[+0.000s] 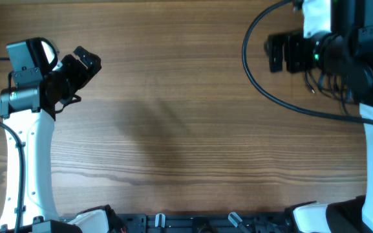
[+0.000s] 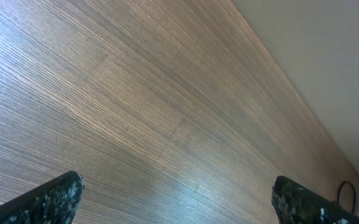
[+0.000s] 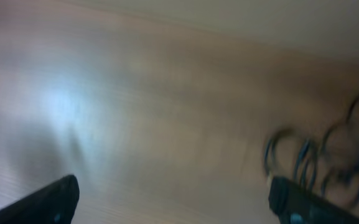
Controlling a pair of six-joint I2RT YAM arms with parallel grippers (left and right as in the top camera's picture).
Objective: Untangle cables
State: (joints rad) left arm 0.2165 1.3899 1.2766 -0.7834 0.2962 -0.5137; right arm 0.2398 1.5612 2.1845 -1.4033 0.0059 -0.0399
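The cables (image 1: 325, 84) are thin black cords lying on the wooden table at the far right, mostly hidden under my right arm in the overhead view. In the blurred right wrist view they show as dark loose loops (image 3: 328, 155) at the right. My right gripper (image 1: 275, 52) is open and empty, left of the cables; its fingertips (image 3: 173, 196) stand wide apart over bare wood. My left gripper (image 1: 86, 61) is open and empty at the far left, far from the cables; its fingertips (image 2: 176, 199) frame bare wood.
A thick black robot cable (image 1: 264, 84) curves across the table at the upper right. The table's far edge (image 2: 291, 81) meets a pale wall. Arm bases and black hardware (image 1: 192, 223) line the front edge.
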